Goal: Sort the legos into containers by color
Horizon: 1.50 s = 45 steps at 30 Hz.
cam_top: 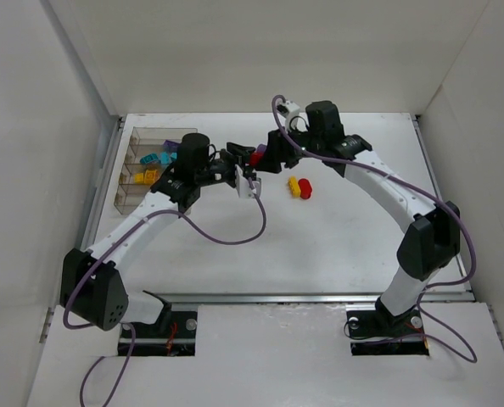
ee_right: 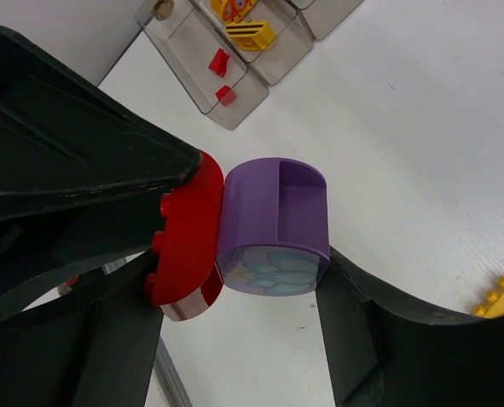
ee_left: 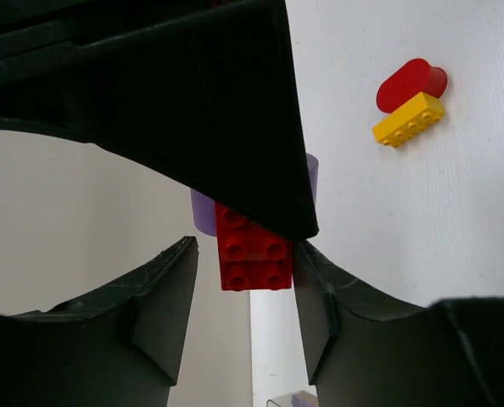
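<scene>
Purple-and-red lego cluster (ee_right: 269,222) hangs above the table (cam_top: 337,242), pinched in your right gripper (ee_right: 235,292). Your left gripper (ee_left: 248,292) brackets its red brick (ee_left: 252,250); whether it clamps, I cannot tell. The tray (cam_top: 126,197) sits far left.

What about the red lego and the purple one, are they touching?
Touching. The right wrist view shows the red lego pressed flat against the purple lego, no gap between them.

I count one tray (cam_top: 125,199) of four compartments. At three o'clock of it, four bricks: a red brick (ee_left: 252,250), a purple brick (ee_right: 273,225), a second red brick (ee_left: 411,83), a yellow brick (ee_left: 409,119). Those in the tray I can't count.
</scene>
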{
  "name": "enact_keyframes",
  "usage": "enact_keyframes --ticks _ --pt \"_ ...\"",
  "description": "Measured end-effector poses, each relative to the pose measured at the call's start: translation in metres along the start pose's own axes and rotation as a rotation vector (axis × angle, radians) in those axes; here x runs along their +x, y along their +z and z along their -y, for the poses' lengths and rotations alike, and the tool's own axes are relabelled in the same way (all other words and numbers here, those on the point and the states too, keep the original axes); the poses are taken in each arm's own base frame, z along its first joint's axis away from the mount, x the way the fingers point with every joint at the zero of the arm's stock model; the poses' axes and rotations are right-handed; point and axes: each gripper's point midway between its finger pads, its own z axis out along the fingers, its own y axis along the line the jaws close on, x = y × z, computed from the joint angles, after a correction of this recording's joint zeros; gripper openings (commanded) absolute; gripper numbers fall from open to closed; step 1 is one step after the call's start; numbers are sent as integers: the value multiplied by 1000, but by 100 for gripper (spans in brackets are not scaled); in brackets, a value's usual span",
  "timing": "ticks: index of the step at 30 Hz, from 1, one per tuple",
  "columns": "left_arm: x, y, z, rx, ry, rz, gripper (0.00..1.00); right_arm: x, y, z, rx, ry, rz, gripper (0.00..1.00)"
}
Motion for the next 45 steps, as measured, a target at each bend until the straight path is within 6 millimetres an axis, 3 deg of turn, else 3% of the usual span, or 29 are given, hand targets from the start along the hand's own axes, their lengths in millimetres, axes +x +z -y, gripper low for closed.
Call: enact_keyframes --ticks 6,12,14,15,18,21,23,30,37,42,45 --pt "4 1 2 4 -4 -15 33 -3 0 -2 -11 -7 9 0" --pt "6 2 3 8 -7 -20 0 -3 0 -1 -9 -8 11 1" --pt "7 2 3 7 -13 -23 0 -3 0 -2 -10 -8 11 15" --pt "7 2 3 6 -14 -23 0 -3 0 -2 -10 -8 11 15" --pt "7 2 3 6 -26 -24 0 -3 0 -2 -10 -6 12 59" --pt "6 1 3 7 -45 -26 0 -4 0 -2 -11 1 13 89" --pt "7 1 4 7 -72 -28 0 -3 0 -5 -26 7 11 100" --pt "18 -5 15 23 -228 -57 0 -7 -6 -1 -25 60 44 100" --pt "33 -17 18 -4 -457 -87 0 -27 -34 20 3 150 134 100" --pt "35 -28 -18 -125 -668 -28 0 -47 -57 29 -18 221 203 100" --pt "22 -35 -49 -205 -783 78 0 -60 -69 31 -57 262 243 100"
